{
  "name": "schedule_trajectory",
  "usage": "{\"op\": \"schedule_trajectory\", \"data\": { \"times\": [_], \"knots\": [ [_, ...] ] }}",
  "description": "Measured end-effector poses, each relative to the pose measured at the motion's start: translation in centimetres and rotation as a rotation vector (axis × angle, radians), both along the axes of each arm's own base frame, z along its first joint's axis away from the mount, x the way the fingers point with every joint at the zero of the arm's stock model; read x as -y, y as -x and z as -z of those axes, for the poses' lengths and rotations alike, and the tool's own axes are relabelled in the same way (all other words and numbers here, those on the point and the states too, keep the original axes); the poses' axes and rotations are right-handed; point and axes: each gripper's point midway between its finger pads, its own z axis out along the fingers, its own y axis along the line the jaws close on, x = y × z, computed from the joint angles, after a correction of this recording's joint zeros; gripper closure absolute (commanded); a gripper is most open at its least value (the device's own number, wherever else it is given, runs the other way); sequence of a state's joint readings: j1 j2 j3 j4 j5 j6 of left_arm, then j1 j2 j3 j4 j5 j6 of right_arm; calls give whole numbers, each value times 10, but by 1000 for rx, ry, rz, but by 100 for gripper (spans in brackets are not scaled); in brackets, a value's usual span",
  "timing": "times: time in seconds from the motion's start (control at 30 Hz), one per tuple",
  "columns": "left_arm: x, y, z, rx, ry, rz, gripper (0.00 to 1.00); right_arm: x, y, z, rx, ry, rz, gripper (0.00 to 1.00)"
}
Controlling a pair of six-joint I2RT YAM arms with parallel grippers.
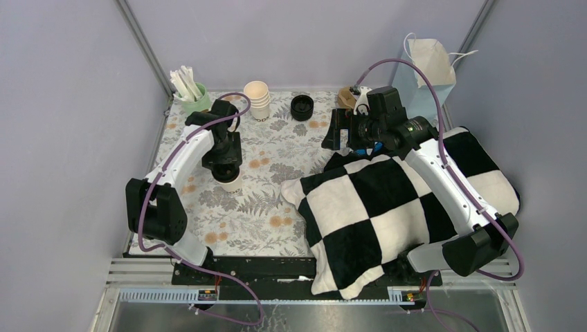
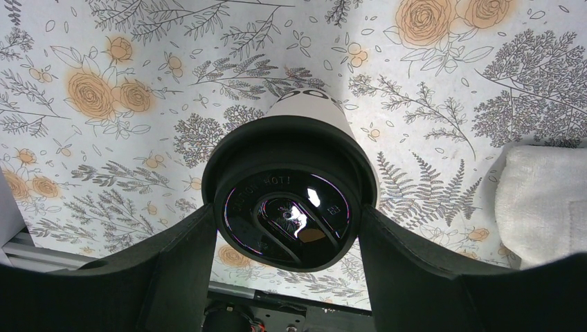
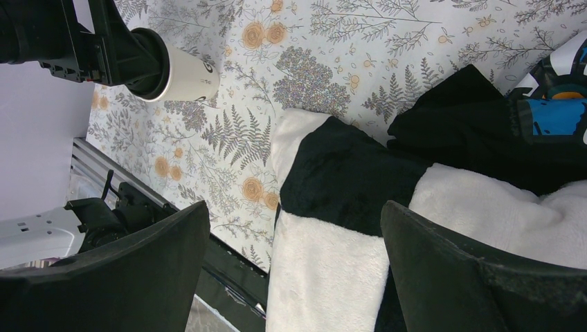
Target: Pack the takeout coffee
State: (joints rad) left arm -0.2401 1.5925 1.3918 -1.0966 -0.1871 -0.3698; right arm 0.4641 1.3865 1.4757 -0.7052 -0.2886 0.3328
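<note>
The takeout coffee [image 1: 232, 182] is a cream paper cup with dark print and a black lid, standing on the floral tablecloth at the left. My left gripper [image 1: 226, 166] comes down on it from above. In the left wrist view the fingers [image 2: 408, 263] press on both sides of the lid [image 2: 291, 207], with the cup wall [image 2: 308, 104] below. The cup also shows in the right wrist view [image 3: 187, 72]. My right gripper [image 1: 335, 134] is open and empty over the checkered cushion; in the right wrist view [image 3: 292, 211] its jaws are wide apart.
A black-and-white checkered cushion [image 1: 387, 207] covers the right half of the table under the right arm. At the back stand a stack of cream cups [image 1: 257, 99], a mint-green cup of white sticks [image 1: 192, 93], black lids [image 1: 302, 107] and a light blue bag [image 1: 446, 88].
</note>
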Motion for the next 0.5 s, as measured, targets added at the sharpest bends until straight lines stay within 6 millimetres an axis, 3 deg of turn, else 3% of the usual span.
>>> {"op": "schedule_trajectory", "data": {
  "times": [0.5],
  "knots": [
    [4,4,-3,-4,30,2,39,0,0,0,1,-1,0,0]
  ]
}}
